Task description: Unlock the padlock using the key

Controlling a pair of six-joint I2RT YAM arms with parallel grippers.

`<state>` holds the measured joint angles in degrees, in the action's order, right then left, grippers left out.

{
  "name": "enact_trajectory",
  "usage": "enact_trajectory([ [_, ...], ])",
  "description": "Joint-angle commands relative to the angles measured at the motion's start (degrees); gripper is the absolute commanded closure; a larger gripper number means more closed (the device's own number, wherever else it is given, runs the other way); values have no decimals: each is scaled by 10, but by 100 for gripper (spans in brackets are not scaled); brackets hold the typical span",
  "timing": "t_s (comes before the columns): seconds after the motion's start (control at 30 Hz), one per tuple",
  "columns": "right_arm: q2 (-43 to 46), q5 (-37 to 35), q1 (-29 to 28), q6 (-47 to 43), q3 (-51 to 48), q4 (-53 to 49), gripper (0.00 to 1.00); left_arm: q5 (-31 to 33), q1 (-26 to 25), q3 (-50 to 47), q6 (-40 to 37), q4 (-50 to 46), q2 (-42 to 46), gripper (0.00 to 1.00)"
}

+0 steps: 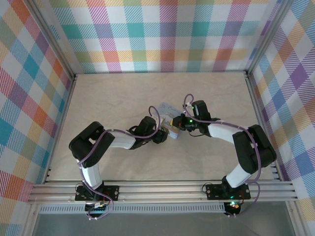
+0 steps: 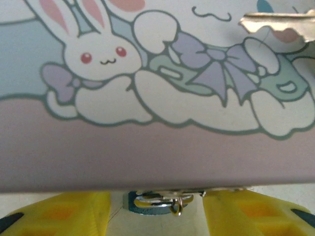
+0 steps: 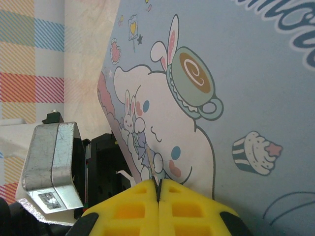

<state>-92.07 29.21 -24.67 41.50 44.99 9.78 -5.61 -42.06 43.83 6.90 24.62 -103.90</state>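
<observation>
The padlock (image 2: 147,211), dark blue with a silvery shackle and a small ring, lies just under the near edge of the cartoon-print tin (image 2: 147,147). My left gripper (image 2: 156,202) is open around it, with a yellow finger (image 2: 59,214) on each side and a gap to both. The key (image 3: 151,162) is a thin silvery blade seen edge-on, and my right gripper (image 3: 158,183) is shut on it over the tin lid. The key's toothed blade (image 2: 275,22) also shows at the top right of the left wrist view. From above, both grippers (image 1: 165,135) (image 1: 176,124) meet at the tin (image 1: 166,109).
The pale blue tin (image 3: 236,73) lies in the middle of the beige table (image 1: 118,98). The left arm's wrist with its silver box (image 3: 49,162) stands close to the left of my right fingers. Checkered walls (image 1: 162,34) enclose the table on three sides.
</observation>
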Motion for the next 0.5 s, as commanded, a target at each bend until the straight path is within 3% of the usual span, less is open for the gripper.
enact_trajectory([
  [0.0, -21, -23, 5, -10, -20, -69, 100, -63, -6, 9, 15, 19, -24, 49],
  [0.47, -25, -20, 6, -10, -19, -68, 100, -85, -8, 0, 35, 39, -25, 52],
])
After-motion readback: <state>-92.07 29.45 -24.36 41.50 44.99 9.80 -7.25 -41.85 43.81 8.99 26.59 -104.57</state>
